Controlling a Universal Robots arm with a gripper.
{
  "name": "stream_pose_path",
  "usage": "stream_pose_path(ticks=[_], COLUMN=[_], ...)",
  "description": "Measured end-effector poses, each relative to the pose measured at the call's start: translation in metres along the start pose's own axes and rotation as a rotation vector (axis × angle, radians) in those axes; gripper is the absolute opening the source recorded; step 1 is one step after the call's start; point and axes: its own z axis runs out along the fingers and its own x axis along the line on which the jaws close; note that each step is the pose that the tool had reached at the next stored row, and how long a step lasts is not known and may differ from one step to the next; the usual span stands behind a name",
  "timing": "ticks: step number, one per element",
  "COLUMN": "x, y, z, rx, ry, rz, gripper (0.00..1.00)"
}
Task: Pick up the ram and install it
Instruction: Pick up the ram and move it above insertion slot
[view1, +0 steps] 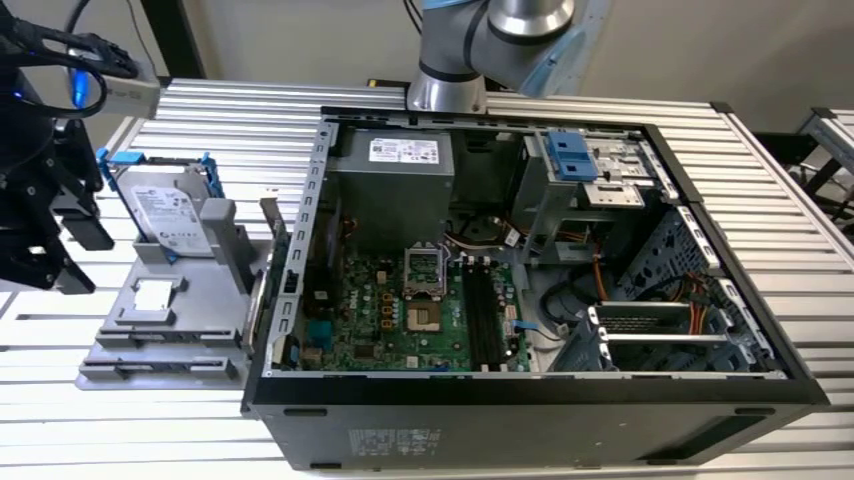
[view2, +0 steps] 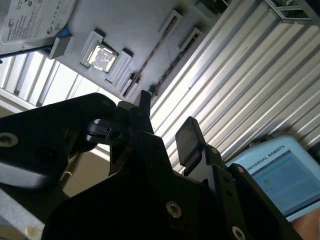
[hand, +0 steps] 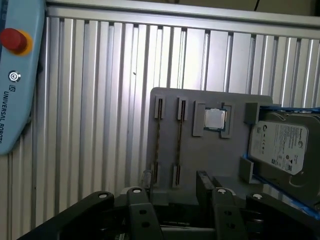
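Note:
Two thin greyish-green ram sticks (hand: 159, 142) (hand: 178, 142) stand on edge, side by side, in the slots of a grey holder plate (hand: 210, 155). In the second wrist view one ram stick (view2: 152, 52) is a dark thin line on that plate. My gripper (hand: 172, 192) hangs above the plate's near edge, off the sticks' ends, open with nothing between its black fingers (view2: 189, 140). In the exterior view the black wrist assembly (view1: 40, 200) is at the far left, beside the holder plate (view1: 187, 330). The open computer case (view1: 534, 260) shows the motherboard's long black slots (view1: 483, 310).
A silver hard drive in a blue frame (view1: 174, 210) and a square processor chip (view1: 154, 293) sit on the same holder. A light-blue teach pendant (hand: 15, 75) lies on the ribbed aluminium table (hand: 100, 100). The case's metal wall (view1: 287, 290) rises right next to the holder.

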Motion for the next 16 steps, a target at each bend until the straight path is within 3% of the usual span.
stream_pose_path(ticks=[5,11,16], x=[0.0001,0.0003,0.0006], y=[-0.0001,-0.0002,-0.0004], z=[0.0068,0.0139,0.0230], rx=[-0.0001,-0.0026,-0.0027], ry=[0.0010,0.0123,0.0132], rz=[0.000,0.000,0.000], gripper=[1.00,1.00,1.00])
